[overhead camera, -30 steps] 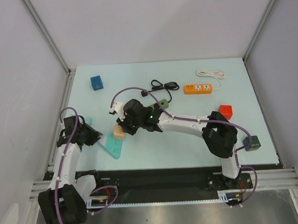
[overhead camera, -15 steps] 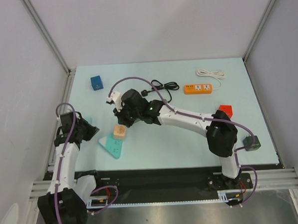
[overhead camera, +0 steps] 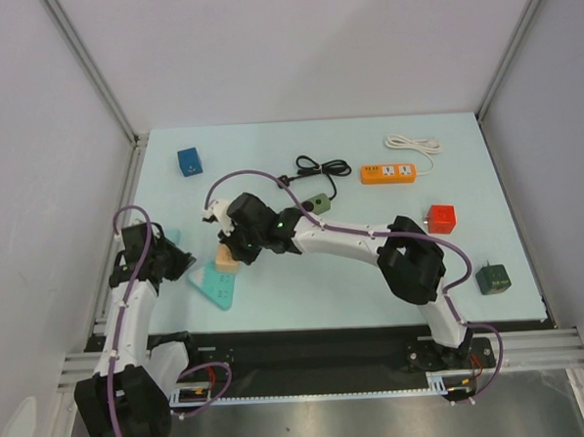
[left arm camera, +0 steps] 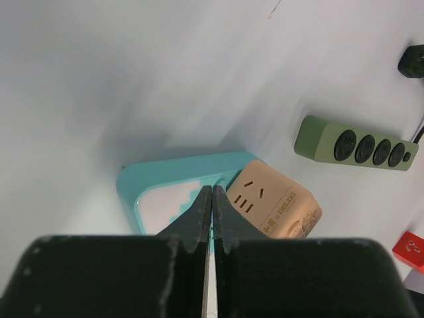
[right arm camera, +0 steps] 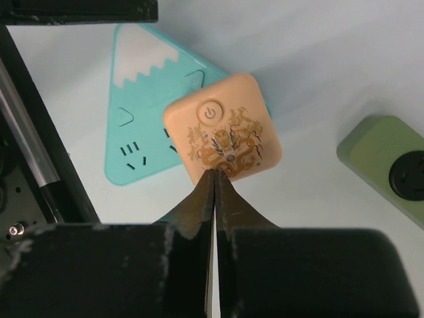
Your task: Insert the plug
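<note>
A: We note both pairs of jaws pinched together, empty. Left gripper point(left arm camera: 212, 191) is over the teal socket point(left arm camera: 159, 175) beside the peach cube point(right arm camera: 224, 129); right gripper point(right arm camera: 215, 175) is at that cube's edge.
B: The black plug point(left arm camera: 412, 61) lies well beyond the cube, past the green strip point(left arm camera: 351, 144). We risk nudging the cube with the closed tips.

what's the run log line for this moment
left end effector: shut | right end effector: shut, at peach cube

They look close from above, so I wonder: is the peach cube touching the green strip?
Apart. The right wrist view shows a stretch of bare table between the peach cube and the green strip.
</note>
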Robot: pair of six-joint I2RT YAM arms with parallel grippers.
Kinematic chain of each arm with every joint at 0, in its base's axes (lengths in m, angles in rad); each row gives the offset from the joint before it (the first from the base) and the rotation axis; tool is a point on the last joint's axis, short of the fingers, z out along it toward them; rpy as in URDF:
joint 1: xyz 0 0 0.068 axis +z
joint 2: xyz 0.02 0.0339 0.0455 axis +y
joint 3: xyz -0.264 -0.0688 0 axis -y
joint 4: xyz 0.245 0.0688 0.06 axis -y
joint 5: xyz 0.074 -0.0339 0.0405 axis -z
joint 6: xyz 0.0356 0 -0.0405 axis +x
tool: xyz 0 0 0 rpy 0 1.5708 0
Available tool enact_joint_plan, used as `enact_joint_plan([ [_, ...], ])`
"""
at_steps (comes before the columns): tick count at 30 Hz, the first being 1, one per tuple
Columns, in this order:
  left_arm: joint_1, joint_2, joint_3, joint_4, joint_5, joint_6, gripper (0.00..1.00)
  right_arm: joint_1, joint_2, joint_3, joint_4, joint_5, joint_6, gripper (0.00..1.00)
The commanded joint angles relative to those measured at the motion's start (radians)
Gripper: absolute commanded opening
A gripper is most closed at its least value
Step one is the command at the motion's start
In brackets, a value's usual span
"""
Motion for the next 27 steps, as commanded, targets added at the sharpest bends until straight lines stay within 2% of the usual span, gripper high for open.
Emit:
enact_joint_plan([
  [1,-0.005,-0.007,0.013,0.03,0.011,0.004,0.04,-0.007,-0.077,0.059,-0.083,0.044,-0.006,0.0],
  [3,-0.005,0.011,0.041,0.032,0.009,0.033,0.06,-0.013,-0.109,0.079,-0.097,0.07,-0.006,0.0],
  [5,-0.005,0.026,0.105,0.03,0.023,0.062,0.12,-0.036,-0.167,0.081,-0.118,0.114,0.03,0.01],
  [8,-0.006,0.034,0.188,0.036,0.074,0.139,0.3,-0.106,-0.268,0.035,-0.161,0.231,0.135,0.13],
  [9,-0.008,0.018,0.205,0.038,0.078,0.159,0.37,-0.129,-0.308,-0.038,-0.163,0.252,0.157,0.27],
  [10,-0.011,0.008,0.228,0.035,0.072,0.158,0.52,-0.158,-0.378,-0.072,-0.172,0.322,0.213,0.33],
  [11,-0.009,0.001,0.24,0.012,0.08,0.144,0.57,-0.186,-0.42,-0.112,-0.181,0.358,0.238,0.38],
  [12,-0.014,-0.012,0.242,0.01,0.101,0.145,0.67,-0.247,-0.454,-0.173,-0.193,0.386,0.264,0.52],
  [13,-0.024,-0.016,0.239,0.027,0.112,0.154,0.72,-0.278,-0.488,-0.206,-0.222,0.421,0.283,0.59],
  [14,-0.078,-0.016,0.242,0.03,0.074,0.168,0.8,-0.312,-0.553,-0.229,-0.242,0.438,0.322,0.65],
  [15,-0.113,-0.015,0.251,0.029,0.045,0.214,0.97,-0.388,-0.58,-0.25,-0.264,0.452,0.336,0.71],
  [17,-0.225,-0.003,0.279,0.023,-0.028,0.249,1.0,-0.467,-0.643,-0.306,-0.328,0.496,0.369,0.74],
  [19,-0.277,0.014,0.298,0.023,-0.044,0.26,1.0,-0.592,-0.675,-0.342,-0.382,0.496,0.378,0.79],
  [21,-0.337,0.023,0.314,0.024,-0.049,0.28,1.0,-0.666,-0.704,-0.384,-0.423,0.49,0.386,0.9],
  [22,-0.362,0.025,0.346,0.004,-0.067,0.301,1.0,-0.739,-0.713,-0.398,-0.445,0.489,0.386,0.91],
  [24,-0.452,0.022,0.372,-0.01,-0.147,0.369,1.0,-0.809,-0.738,-0.459,-0.445,0.467,0.386,0.92],
  [26,-0.494,0.005,0.383,-0.008,-0.12,0.4,1.0,-0.898,-0.735,-0.514,-0.437,0.437,0.38,0.95],
  [27,-0.497,0.001,0.38,0.001,-0.087,0.42,1.0,-0.921,-0.731,-0.533,-0.433,0.424,0.37,1.0],
])
